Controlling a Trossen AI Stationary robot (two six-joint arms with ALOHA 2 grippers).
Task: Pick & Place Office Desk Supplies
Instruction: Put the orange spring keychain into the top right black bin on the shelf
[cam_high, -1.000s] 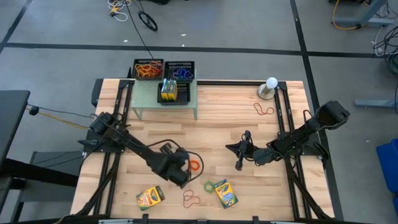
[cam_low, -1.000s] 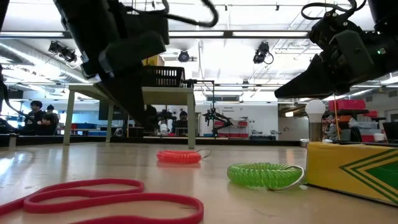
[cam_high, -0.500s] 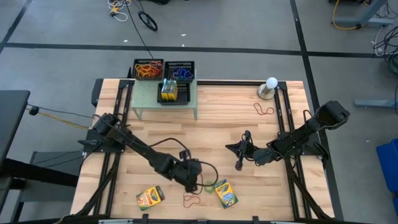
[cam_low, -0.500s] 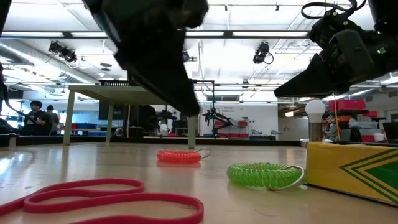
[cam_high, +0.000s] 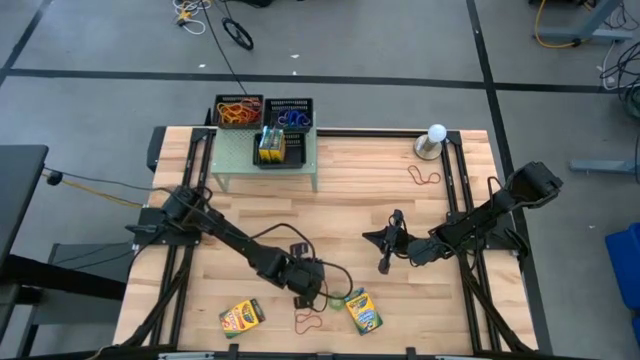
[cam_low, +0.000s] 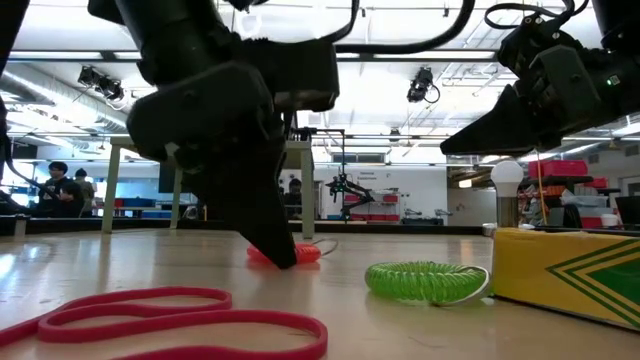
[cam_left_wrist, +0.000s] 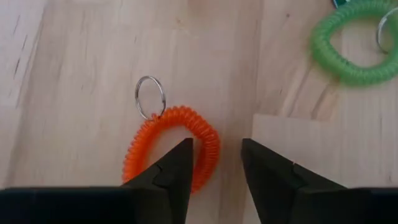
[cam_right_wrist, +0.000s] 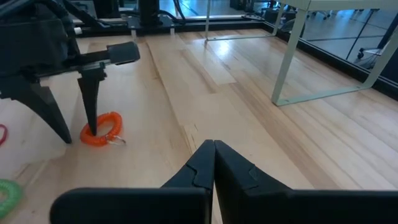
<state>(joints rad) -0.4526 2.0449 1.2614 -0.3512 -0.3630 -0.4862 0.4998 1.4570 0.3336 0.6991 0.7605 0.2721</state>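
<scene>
Pale wood-plank table (cam_left_wrist: 81, 74), smooth matt; orange coil (cam_left_wrist: 171, 146) ribbed plastic, shiny metal ring (cam_left_wrist: 150, 97).

The left arm reaches toward the surface's front edge, its left gripper (cam_left_wrist: 216, 163) lowered with fingers parted. The right arm waits mid-surface, its right gripper (cam_right_wrist: 213, 155) pressed closed.

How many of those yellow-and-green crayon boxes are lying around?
At least 4 that I can see: two flat yellow-and-green crayon boxes on the wooden table's near edge, one left and one right, and at least two more standing in a black mesh tray on the green shelf. More may be hidden.
</scene>
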